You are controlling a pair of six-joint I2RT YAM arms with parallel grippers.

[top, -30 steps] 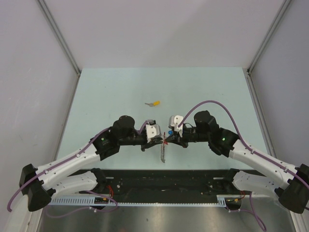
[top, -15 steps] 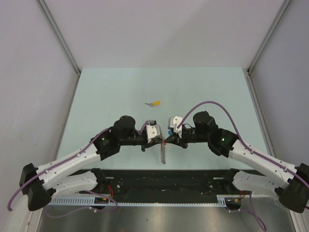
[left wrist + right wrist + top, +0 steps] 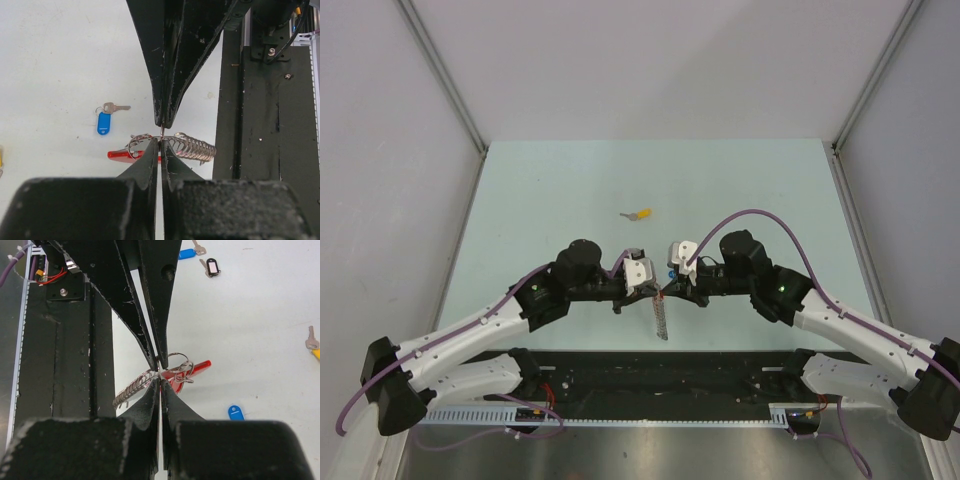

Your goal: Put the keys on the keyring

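Setting: a robotics laboratory test cell. Indicators:
- A pale worktop [image 3: 540, 200] is enclosed on three sides by plain white panels [image 3: 650, 60] set in aluminium frame posts [image 3: 445, 75].
- Two white-and-black robot arms, the left arm [image 3: 470, 335] and the right arm [image 3: 860, 330], are mounted on a black base plate [image 3: 660, 375] at the near edge.
- Exposed purple cables [image 3: 760, 213] run along the arms.
- A slotted cable duct [image 3: 660, 422] with open wiring runs along the front.

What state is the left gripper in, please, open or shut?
Shut: the left gripper pinches the silvery metal keyring with barely a gap.
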